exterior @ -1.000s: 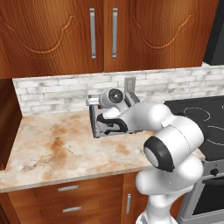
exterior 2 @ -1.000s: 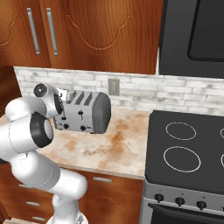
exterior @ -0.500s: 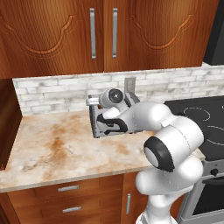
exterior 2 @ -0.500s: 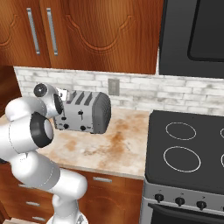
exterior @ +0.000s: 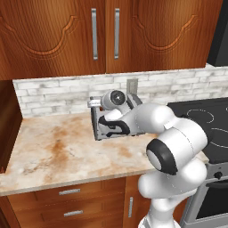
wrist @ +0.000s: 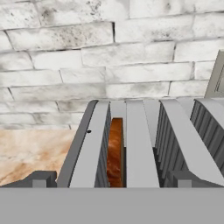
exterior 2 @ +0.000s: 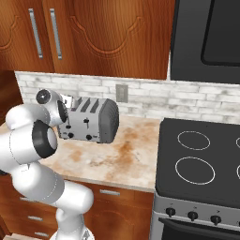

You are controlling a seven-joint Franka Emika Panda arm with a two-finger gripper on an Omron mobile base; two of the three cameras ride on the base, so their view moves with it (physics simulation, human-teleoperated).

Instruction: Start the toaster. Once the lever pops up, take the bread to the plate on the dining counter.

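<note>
right base view — toaster (exterior 2: 91,121) on marbled counter (exterior 2: 112,157) — brick backsplash (exterior 2: 187,98) behind.

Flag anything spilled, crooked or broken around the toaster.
Nothing stands out. The toaster sits upright on the counter, and the bread stands straight in one slot. No crumbs or spills show on the stone.

One toaster (exterior 2: 91,121), four slots, one bread slice (wrist: 115,151).
</note>
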